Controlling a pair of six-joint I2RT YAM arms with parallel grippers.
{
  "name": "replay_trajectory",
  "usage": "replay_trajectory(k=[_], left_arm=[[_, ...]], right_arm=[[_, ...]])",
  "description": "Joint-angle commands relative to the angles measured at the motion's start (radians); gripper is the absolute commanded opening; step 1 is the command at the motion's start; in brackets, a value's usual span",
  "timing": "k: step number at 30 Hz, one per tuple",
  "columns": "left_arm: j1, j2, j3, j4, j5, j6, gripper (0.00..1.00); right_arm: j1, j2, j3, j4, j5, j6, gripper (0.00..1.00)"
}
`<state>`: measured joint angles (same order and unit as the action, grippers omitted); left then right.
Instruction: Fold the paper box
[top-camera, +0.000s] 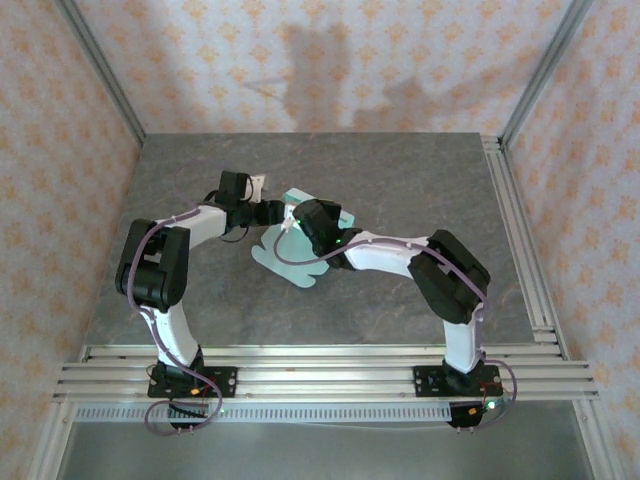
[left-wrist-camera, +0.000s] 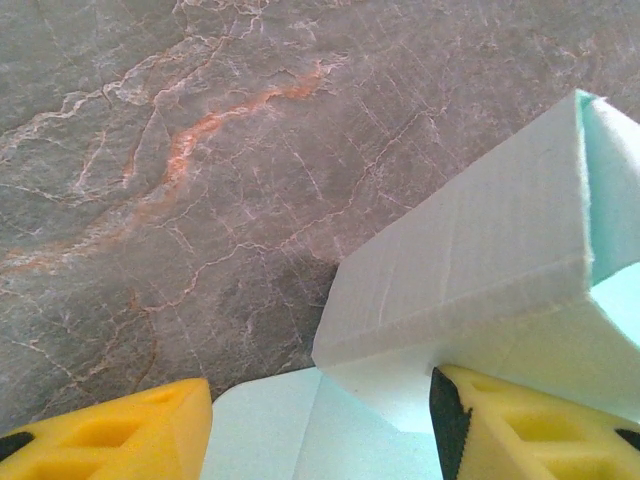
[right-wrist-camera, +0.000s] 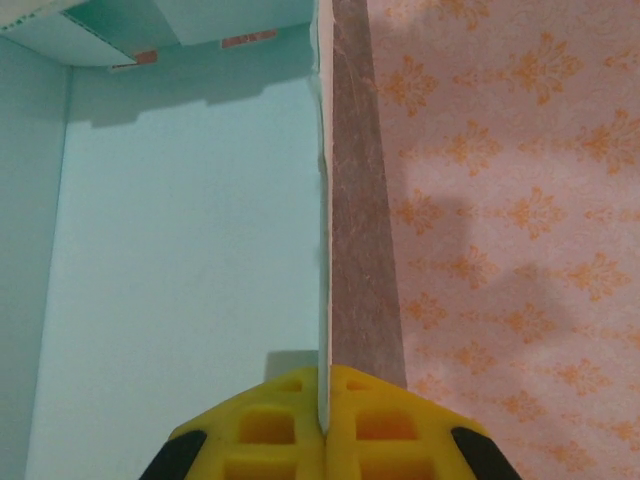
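Box location: the paper box (top-camera: 290, 268) sits mid-frame in the overhead view, on the grey marbled desk (top-camera: 420, 190), right where both arms meet.
Left fingers: the left fingers (top-camera: 283, 212) stand well apart. In the left wrist view a flat mint flap lies between the yellow tips and a raised wall sits just at the right-hand tip, but nothing looks clamped.
Right fingers: the right fingers (right-wrist-camera: 323, 415) are pinched tight on a thin card panel, seen edge-on running up the middle of the right wrist view.
Done so far: I'd call it partway. At least one wall is up, creased square into a clean corner.
Still to do: a rounded flap lies flat on the desk at the lower left of the box, so the remaining sides and tabs look unfolded and the box is not closed.
Look of the card: pale mint green, thin, matte, with crisp crease lines. Small reddish marks show near the top edge of the right wrist view, but they are too small to read.
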<state>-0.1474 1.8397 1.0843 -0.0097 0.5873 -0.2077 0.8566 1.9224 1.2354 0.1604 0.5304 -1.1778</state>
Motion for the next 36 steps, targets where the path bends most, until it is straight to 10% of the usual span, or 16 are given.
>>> replay_trajectory(k=[1, 19, 26, 36], left_arm=[[-0.007, -0.005, 0.009, 0.028, 0.004, 0.013, 0.61], [-0.016, 0.051, 0.057, 0.047, -0.013, -0.010, 0.60], [-0.001, 0.026, 0.029, 0.048, -0.040, -0.023, 0.59], [0.027, 0.032, 0.019, 0.076, 0.000, -0.049, 0.59]], right_arm=[[-0.001, 0.010, 0.046, -0.102, -0.031, 0.067, 0.00], [-0.004, 0.006, 0.155, -0.354, -0.175, 0.249, 0.00], [-0.007, 0.078, 0.101, -0.104, 0.060, 0.111, 0.00], [-0.016, 0.074, 0.068, -0.010, 0.048, 0.071, 0.00]])
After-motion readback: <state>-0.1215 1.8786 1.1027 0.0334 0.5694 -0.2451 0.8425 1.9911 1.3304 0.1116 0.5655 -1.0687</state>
